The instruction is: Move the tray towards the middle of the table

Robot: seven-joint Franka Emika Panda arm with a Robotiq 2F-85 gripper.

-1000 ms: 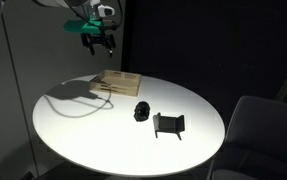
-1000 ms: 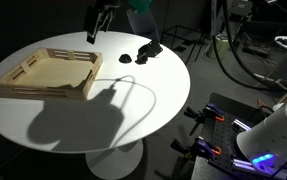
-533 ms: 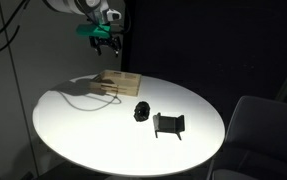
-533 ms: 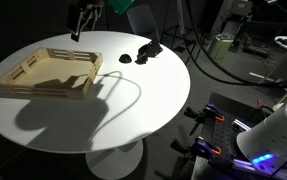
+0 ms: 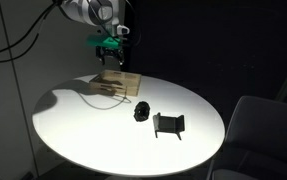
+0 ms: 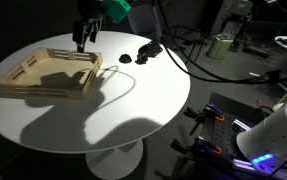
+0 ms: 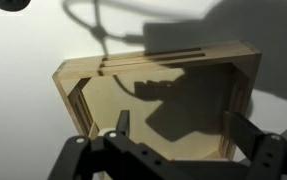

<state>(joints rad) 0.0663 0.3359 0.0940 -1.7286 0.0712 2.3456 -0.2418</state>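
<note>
Light-wood tray [image 6: 48, 75] sat close to the worktop [image 6: 113, 115] edge, pincer [image 6: 84, 38] hung above its rim, spread wide apart, bare white surface open toward the middle, black bracket [image 5: 168, 124] well apart.

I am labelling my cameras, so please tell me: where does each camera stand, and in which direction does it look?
Exterior view: beside the table, a little above it, looking across to the tray at the far side; arm and pincer show above the tray.
Exterior view: higher, from another side, tray in the foreground; the pincer hangs at the top.
Wrist view: on the wrist, looking down into the tray; pincer fingers show at the bottom.
Shared: all three show tray and pincer.
</note>
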